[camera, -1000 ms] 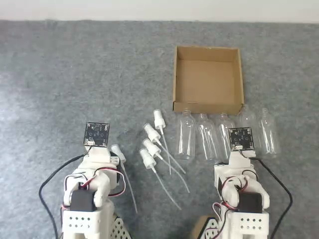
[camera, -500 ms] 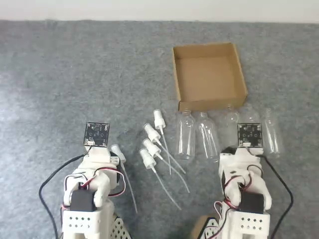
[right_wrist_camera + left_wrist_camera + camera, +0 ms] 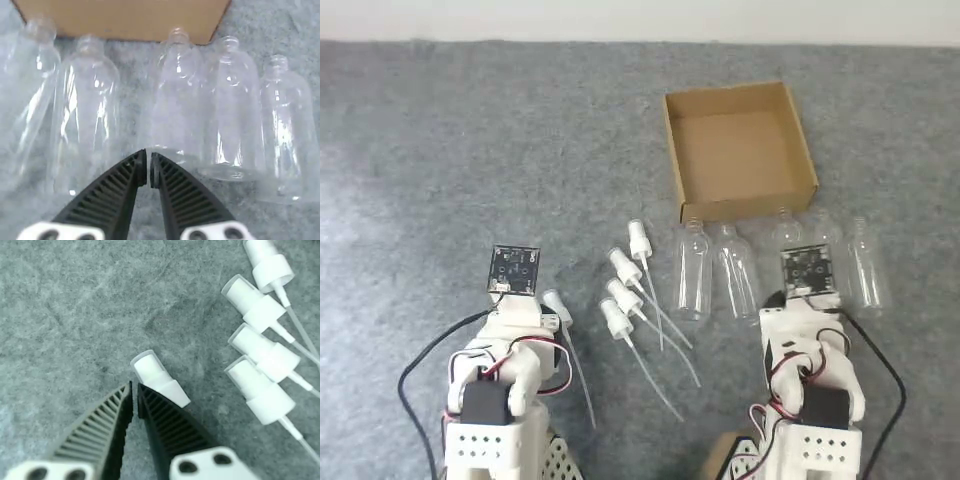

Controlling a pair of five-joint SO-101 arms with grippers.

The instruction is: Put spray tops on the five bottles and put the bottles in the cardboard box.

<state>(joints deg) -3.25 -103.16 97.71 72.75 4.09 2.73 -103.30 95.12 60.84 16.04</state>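
A: From above?
B: Cardboard box (image 3: 740,150) askew behind five lying bottles (image 3: 693,270), spray tops (image 3: 620,293) beside them.
A: Wrist views?
B: Left end effector (image 3: 134,387) clenched empty, just beside a spray top (image 3: 159,380); right end effector (image 3: 149,156) clenched empty before the bottles.

The cardboard box (image 3: 740,150) sits slightly skewed at the back. Five clear bottles (image 3: 693,272) lie in a row just in front of it, with the right arm (image 3: 810,375) reaching over them. Four spray tops (image 3: 624,296) cluster to their left, and a fifth spray top (image 3: 557,305) lies beside the left arm (image 3: 505,385).
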